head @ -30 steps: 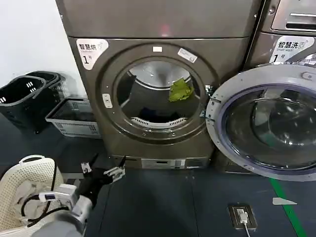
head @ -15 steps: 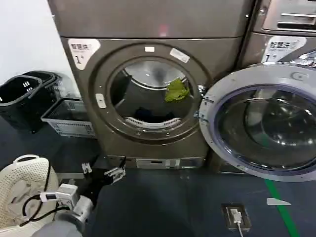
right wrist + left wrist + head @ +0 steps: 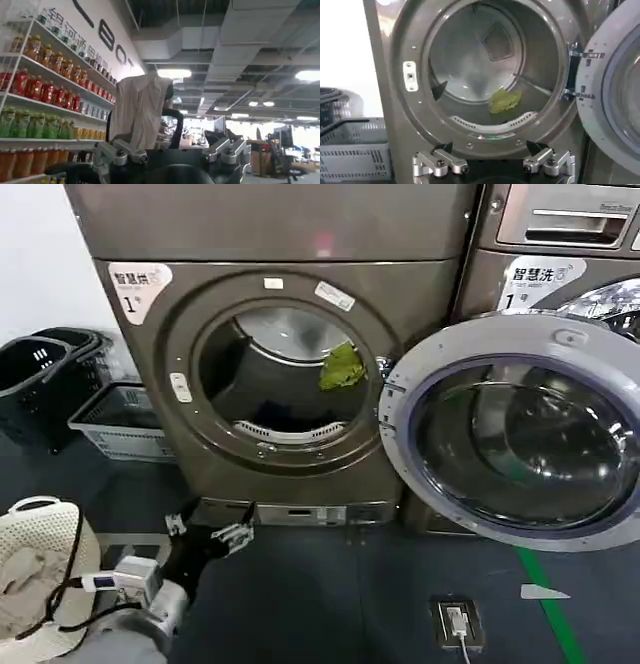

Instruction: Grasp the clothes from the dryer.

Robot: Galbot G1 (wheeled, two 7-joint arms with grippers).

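One green cloth (image 3: 342,367) lies inside the drum of the dryer (image 3: 270,384), toward the side nearest the door hinge; in our left wrist view it sits low in the drum, just behind the perforated lip at the opening (image 3: 504,100). We also see something dark on the drum floor in the head view, too dim to identify. The dryer's round door (image 3: 515,439) is swung fully open to our right. A white label at the dryer's upper left corner (image 3: 138,282) carries Chinese characters and the numeral 1; a similar label (image 3: 540,276) marks the neighbouring machine.

Our left gripper (image 3: 208,532) hangs low in front of the dryer's base panel, well apart from the cloth, its fingers (image 3: 439,161) spread wide and holding nothing. Our right gripper (image 3: 172,152) points off toward a ceiling and drink shelves, fingers apart and empty.

To our left on the floor stand two black baskets (image 3: 40,374), a grey crate (image 3: 118,422) and a white perforated basket (image 3: 40,569) with pale fabric in it.
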